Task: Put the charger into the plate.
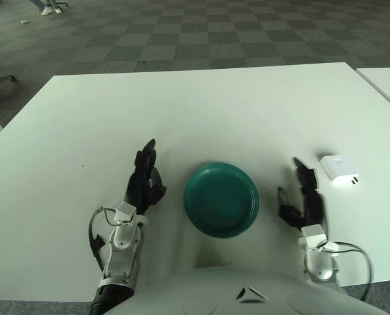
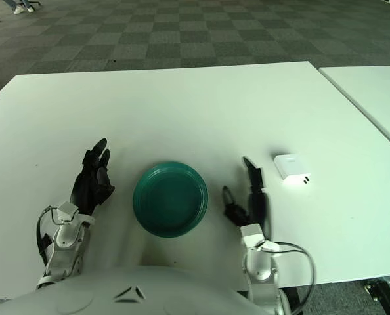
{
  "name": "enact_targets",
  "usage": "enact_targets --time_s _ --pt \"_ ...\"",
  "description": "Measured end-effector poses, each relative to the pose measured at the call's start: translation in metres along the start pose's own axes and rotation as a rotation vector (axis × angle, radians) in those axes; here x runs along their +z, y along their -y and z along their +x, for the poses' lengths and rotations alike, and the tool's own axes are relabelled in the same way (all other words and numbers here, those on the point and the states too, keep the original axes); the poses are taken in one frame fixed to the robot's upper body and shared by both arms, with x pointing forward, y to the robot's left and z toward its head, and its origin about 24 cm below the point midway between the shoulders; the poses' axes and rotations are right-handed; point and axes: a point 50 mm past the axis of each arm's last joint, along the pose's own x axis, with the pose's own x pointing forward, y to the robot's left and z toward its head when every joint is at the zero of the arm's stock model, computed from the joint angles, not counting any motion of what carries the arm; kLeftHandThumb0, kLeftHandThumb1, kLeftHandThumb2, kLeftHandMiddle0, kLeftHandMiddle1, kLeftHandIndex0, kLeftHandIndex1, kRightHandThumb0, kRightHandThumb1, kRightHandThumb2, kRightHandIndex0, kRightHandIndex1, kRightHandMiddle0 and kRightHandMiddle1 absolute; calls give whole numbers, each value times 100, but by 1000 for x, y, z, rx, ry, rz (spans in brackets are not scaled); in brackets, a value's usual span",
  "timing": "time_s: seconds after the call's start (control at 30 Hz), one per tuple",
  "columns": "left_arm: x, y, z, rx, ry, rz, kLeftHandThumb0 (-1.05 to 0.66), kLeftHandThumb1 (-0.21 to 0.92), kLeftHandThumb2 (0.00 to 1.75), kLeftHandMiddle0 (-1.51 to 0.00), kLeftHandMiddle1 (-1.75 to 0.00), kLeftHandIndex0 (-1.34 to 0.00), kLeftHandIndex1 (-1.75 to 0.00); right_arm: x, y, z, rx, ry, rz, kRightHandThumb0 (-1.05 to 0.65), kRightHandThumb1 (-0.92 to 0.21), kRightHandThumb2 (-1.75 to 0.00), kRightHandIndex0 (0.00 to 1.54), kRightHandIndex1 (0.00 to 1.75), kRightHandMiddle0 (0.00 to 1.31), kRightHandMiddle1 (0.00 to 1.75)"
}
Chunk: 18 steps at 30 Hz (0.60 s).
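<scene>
1. Charger (image 1: 338,169) – white, boxy, flat on table (image 1: 201,111), near the right edge. No brand, label or writing legible on it. Faint mark on top face, too small to read.
2. Charger axis – long side runs diagonally, from far-left to near-right. Two small dark prongs at the near-right end, pointing to the right edge of the table.
3. Charger posn – right of and slightly beyond my right hand (image 1: 303,197), near but not touching. Well apart from plate (image 1: 221,199); my right hand shows between the two.
4. Right hand – fingers loosely extended, pointing away from me, thumb out toward the plate side. Holds nothing; touches neither charger nor plate. It doesn't contact the table.
5. Left hand (image 1: 145,177) – shows just left of plate, fingers extended fwd, relaxed, holding nothing.
6. Plate – round, dark green, upright on table, centred in front of me betw. both hands. Nothing in it. No writing visible.
7. Second white table (image 1: 385,82) – at far right, narrow gap separating it from the main one.
8. Floor (image 1: 182,33) – grey checked carpet beyond table.
</scene>
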Motion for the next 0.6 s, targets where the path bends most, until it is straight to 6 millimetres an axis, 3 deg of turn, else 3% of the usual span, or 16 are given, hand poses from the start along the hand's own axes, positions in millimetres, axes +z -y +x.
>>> enact_targets --time_s 0.27,0.43,0.6 --pt "0 0 0 -2 1 1 -82 92 94 -17 0 0 -51 4 50 24 -208 219 -464 -76 -92 -58 35 3 0 95" --pt "-1 0 0 -8 -2 -3 -82 92 93 -16 0 0 -50 6 58 27 -252 253 -697 -83 -92 -63 30 1 0 83" --pt "-1 -1 0 -6 1 -20 -84 92 93 -15 0 0 -49 -2 59 28 -265 222 -790 -88 -92 -69 22 0 0 68"
